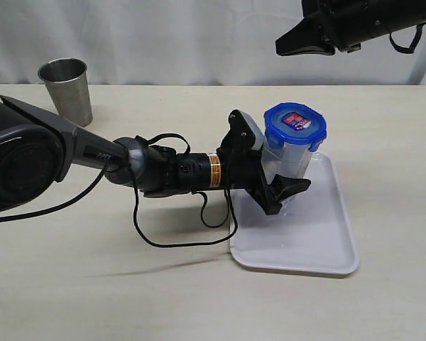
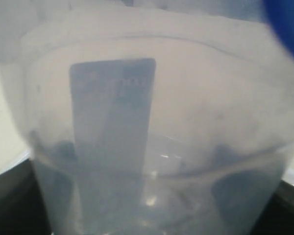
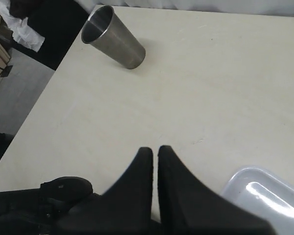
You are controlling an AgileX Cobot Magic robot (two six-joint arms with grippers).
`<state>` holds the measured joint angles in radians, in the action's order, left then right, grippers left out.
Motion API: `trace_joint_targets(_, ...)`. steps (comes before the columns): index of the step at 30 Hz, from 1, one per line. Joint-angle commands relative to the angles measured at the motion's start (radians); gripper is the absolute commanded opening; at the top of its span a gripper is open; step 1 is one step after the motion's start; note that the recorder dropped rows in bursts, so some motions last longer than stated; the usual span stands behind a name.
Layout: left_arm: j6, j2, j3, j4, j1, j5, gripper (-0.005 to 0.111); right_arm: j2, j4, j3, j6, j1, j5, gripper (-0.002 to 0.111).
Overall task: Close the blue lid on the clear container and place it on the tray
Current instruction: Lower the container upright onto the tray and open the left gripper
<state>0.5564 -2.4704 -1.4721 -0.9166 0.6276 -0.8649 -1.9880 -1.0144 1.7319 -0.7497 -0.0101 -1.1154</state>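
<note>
The clear container (image 1: 290,160) leans over the far left part of the white tray (image 1: 319,241), with the blue lid (image 1: 295,124) on its rim. My left gripper (image 1: 273,162) reaches in from the left and is mostly open around the container's body, one finger on each side. Up close the container (image 2: 186,122) fills the left wrist view; a blurred edge of the blue lid (image 2: 286,24) shows in one corner. Whether the container's base touches the tray is hidden. My right gripper (image 1: 280,46) hangs high at the back right, shut and empty (image 3: 155,149).
A grey steel cup (image 1: 66,89) stands at the far left of the table, also seen as the steel cup (image 3: 115,36) in the right wrist view. A black cable (image 1: 170,241) loops under the left arm. A tray corner (image 3: 264,191) shows beside the right fingers.
</note>
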Motion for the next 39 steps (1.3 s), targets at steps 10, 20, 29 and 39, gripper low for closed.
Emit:
trace_joint_targets(10, 0.027, 0.024, -0.007, -0.016, -0.015, 0.051, 0.100, 0.013, 0.071, -0.003, 0.032, -0.001, -0.009, 0.004)
trace_joint_targets(20, 0.054, 0.027, -0.007, -0.121, -0.017, 0.030, 0.100, 0.013, 0.071, -0.003, 0.031, -0.001, -0.019, 0.004)
trace_joint_targets(29, 0.129, 0.027, -0.007, -0.181, -0.075, 0.028, 0.100, 0.013, 0.071, -0.003, 0.036, -0.001, -0.033, 0.004)
trace_joint_targets(39, 0.275, 0.027, -0.007, -0.395, -0.157, -0.073, 0.100, 0.013, 0.085, -0.003, 0.066, -0.001, -0.042, 0.004)
